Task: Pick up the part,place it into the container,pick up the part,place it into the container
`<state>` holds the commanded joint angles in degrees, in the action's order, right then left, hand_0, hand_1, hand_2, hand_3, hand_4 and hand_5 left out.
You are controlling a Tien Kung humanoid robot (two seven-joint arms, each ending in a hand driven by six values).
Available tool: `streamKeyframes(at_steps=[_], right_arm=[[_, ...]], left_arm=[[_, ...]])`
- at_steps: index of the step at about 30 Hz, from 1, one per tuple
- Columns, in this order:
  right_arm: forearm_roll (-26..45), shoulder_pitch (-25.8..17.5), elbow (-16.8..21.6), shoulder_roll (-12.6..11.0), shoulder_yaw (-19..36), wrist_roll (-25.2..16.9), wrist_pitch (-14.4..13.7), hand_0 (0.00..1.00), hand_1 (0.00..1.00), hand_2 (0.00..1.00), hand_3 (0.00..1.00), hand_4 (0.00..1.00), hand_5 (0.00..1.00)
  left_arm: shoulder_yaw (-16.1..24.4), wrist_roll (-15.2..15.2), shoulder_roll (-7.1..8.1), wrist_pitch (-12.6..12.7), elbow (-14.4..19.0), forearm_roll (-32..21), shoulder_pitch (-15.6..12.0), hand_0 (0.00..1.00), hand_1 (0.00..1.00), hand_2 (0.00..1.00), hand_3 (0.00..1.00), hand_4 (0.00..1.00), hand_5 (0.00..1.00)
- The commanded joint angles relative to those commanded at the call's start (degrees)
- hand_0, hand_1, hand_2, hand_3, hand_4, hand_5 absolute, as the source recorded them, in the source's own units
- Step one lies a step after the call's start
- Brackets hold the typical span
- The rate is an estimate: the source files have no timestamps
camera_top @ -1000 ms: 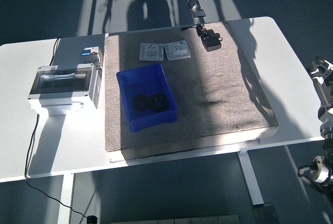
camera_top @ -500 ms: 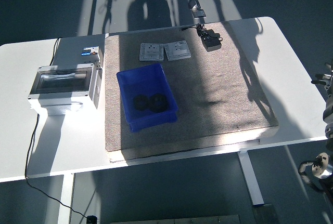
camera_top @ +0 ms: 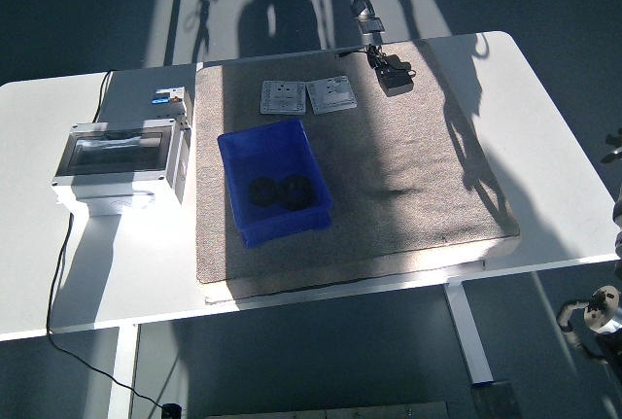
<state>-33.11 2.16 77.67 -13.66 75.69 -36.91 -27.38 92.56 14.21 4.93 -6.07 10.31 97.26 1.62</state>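
Observation:
A blue container (camera_top: pixel 274 182) stands on the grey mat (camera_top: pixel 408 176), left of its middle. Two black round parts lie side by side in it, one at the left (camera_top: pixel 261 192) and one at the right (camera_top: pixel 294 192). Only a sliver of my right hand (camera_top: pixel 616 147) shows at the picture's right edge, beyond the table and far from the container. A lower joint of the right arm (camera_top: pixel 595 310) shows below the table's edge. The left arm is out of view.
A grey electrical box with a clear lid (camera_top: pixel 121 158) stands on the white table (camera_top: pixel 544 127) at the left. Two white socket plates (camera_top: pixel 307 96) lie behind the container. A black adapter with a cable (camera_top: pixel 394 72) lies at the mat's back edge.
My right hand has drawn back to the right, from beside the table's right edge to almost out of the picture. The container and the parts have not moved.

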Motion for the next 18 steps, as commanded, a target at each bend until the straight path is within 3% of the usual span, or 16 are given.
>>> streamKeyframes(at_steps=[3, 4, 8, 10, 15, 16, 18], right_arm=[[3.56, -0.16, 0.12, 0.00, 0.55, -0.07, -0.28, 0.608, 0.109, 0.224, 0.281, 0.997, 0.744], [4.51, -0.18, 0.22, 0.00, 0.71, -0.07, -0.29, 0.492, 0.078, 0.191, 0.244, 0.993, 0.777], [7.10, -0.06, 0.57, -0.09, 0.95, -0.07, -0.10, 0.492, 0.078, 0.191, 0.244, 0.993, 0.777], [7.52, 0.04, 0.74, -0.15, 0.85, -0.07, 0.00, 0.433, 0.063, 0.175, 0.232, 0.984, 0.789], [7.26, 0.67, 2.12, -0.34, -0.24, -0.07, 0.57, 0.433, 0.063, 0.175, 0.232, 0.984, 0.789], [7.15, 0.78, 2.48, -0.35, -0.48, -0.07, 0.71, 0.342, 0.056, 0.178, 0.230, 0.964, 0.794], [6.78, 1.00, 3.34, -0.41, -0.98, -0.07, 0.95, 0.342, 0.056, 0.178, 0.230, 0.964, 0.794]], left_arm=[[-0.81, 0.35, 0.10, -0.17, 0.00, -1.58, -0.04, 0.695, 0.711, 0.740, 0.664, 0.960, 0.998], [-1.24, 0.44, 0.05, -0.04, 0.00, -2.42, -0.08, 0.698, 0.717, 0.744, 0.668, 0.965, 0.998], [-2.95, 0.75, -0.40, 1.14, 0.00, -5.84, -0.13, 0.698, 0.717, 0.744, 0.668, 0.965, 0.998], [-3.39, 0.71, -0.53, 1.56, 0.00, -6.55, -0.09, 0.697, 0.716, 0.748, 0.692, 0.960, 0.998], [-3.95, 0.64, -1.01, 2.44, 0.00, -7.34, 0.11, 0.697, 0.716, 0.748, 0.692, 0.960, 0.998], [-3.99, 0.63, -1.08, 2.53, 0.00, -7.40, 0.12, 0.698, 0.718, 0.747, 0.701, 0.953, 0.998], [-4.02, 0.62, -1.24, 2.65, 0.00, -7.43, 0.17, 0.698, 0.718, 0.747, 0.701, 0.953, 0.998]])
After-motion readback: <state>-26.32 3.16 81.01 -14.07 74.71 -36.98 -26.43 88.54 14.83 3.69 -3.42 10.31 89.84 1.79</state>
